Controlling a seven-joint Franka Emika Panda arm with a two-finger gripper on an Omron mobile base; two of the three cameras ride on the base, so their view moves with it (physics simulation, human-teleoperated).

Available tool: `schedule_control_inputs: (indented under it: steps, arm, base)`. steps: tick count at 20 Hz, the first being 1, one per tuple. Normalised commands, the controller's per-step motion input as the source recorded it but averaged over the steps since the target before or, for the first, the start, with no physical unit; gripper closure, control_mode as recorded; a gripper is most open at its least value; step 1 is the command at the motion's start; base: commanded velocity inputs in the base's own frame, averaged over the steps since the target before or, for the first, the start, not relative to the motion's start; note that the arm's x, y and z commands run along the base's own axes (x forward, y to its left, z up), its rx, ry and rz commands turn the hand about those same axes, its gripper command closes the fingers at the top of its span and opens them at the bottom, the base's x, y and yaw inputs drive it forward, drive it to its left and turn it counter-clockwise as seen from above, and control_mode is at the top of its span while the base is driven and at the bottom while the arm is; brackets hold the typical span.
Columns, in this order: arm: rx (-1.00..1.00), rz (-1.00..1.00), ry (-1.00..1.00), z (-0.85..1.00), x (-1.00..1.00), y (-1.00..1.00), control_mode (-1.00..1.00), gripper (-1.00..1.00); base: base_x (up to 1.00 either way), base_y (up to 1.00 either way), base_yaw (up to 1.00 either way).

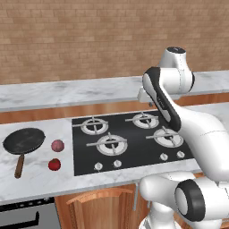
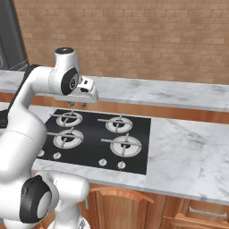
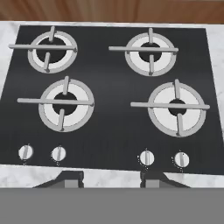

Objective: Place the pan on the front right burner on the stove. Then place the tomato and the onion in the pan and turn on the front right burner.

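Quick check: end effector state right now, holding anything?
End effector: open, holding nothing, hovering above the stove.

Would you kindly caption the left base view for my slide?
Pan, onion and tomato wait on the counter left of the stove.

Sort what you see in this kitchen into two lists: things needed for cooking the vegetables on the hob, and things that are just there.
Needed: pan, tomato, onion, stove, front right burner, knobs.

Just there: marble counter, brick wall, wooden cabinet doors, the other three burners.
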Motion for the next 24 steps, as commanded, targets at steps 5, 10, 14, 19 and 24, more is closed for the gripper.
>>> schedule_control_inputs:
  steps: [5,10,14,19,24]
  arm:
    - [0.0,0.0,0.0,0.0,0.0,0.11,-1.0,-1.0]
    - [0.0,0.0,0.03,0.0,0.0,0.24,-1.0,-1.0]
    - [0.0,0.0,0.05,0.0,0.0,0.3,-1.0,-1.0]
    - [0.0,0.0,0.08,0.0,0.0,0.33,-1.0,-1.0]
    - [0.0,0.0,0.06,0.0,0.0,0.3,-1.0,-1.0]
  base:
    - [0.0,0.0,0.0]
    - [0.0,0.0,0.0]
    - [0.0,0.0,0.0]
    - [0.0,0.0,0.0]
    - [0.0,0.0,0.0]
